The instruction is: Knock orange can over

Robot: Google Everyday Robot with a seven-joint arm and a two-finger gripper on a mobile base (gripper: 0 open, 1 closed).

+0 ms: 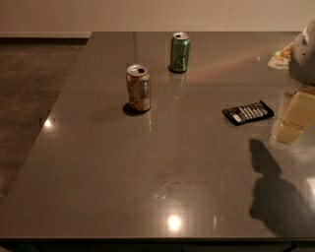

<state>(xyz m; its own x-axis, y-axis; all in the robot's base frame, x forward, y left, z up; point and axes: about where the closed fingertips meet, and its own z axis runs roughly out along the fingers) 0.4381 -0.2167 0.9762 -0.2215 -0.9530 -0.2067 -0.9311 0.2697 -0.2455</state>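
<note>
— Jaws wide or narrow?
— Cannot tell. Just a pale bit of the gripper (295,118) at the right edge of the frame, half way down, cut off by the edge.

— Next thing out from there?
— A flat black wrapper (247,112) just to its left, lying on the table (147,172). Then, well apart, left of the middle in the upper half, the orange can (139,88), standing up straight. Behind that, higher in the frame, a green can (180,45), standing up too.

— Any trouble ahead?
— Maybe, at a guess. Could drag the black wrapper along, lying right on the way over. Could bump the green can by mistake, same size and not far off. Could push too low and only slide the orange can on the slick top, never tip it. Could hit too hard and send it rolling toward the left side of the table, and down onto the floor.

— And the table top?
— Dark grey, smooth and shiny. Spots of light (173,222) at the bottom middle and far left. A big dark shadow (270,197) at the lower right.

— And the room?
— Brown carpet (29,83) down the left of the frame. Pale wall (147,15) along the top.
</note>
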